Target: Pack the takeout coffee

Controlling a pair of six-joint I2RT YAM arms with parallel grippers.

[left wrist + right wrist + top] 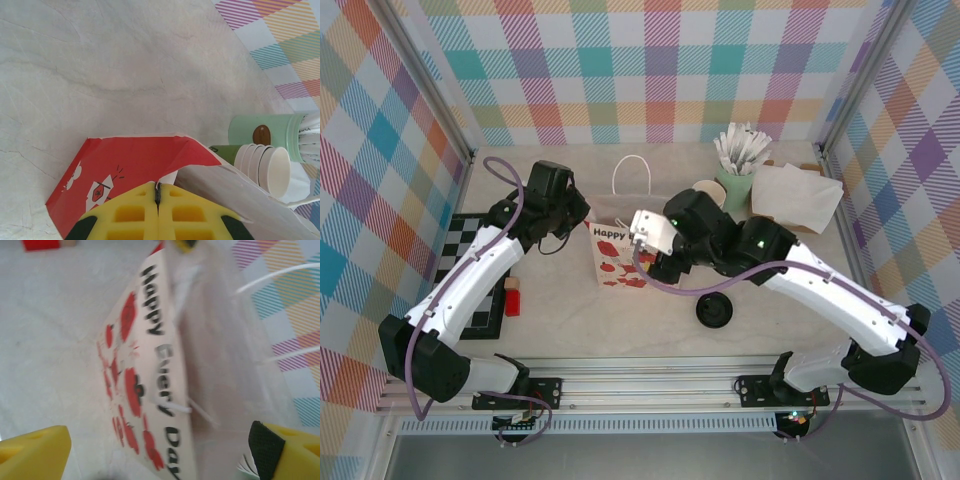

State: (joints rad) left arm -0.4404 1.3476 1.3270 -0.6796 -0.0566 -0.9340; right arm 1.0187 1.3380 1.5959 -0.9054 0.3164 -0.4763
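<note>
Left claw (158, 196) pinches shut on the gift bag (615, 262) rim; right claw (160, 452) gapes wide, empty, over its mouth. Takeout coffee likely inside, hidden. Light, crushable paper cup: grip mid-wall, upright.

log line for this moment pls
left gripper: shut on paper bag rim | right gripper: open, at bag mouth | loose black lid: on table right of bag

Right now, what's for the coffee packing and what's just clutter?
Job: white paper gift bag with red print, left gripper pinching its rim, open right gripper, loose round black plastic lid, stacked cream-rimmed paper cups.
Clutter: black-and-white checkerboard, red block.
</note>
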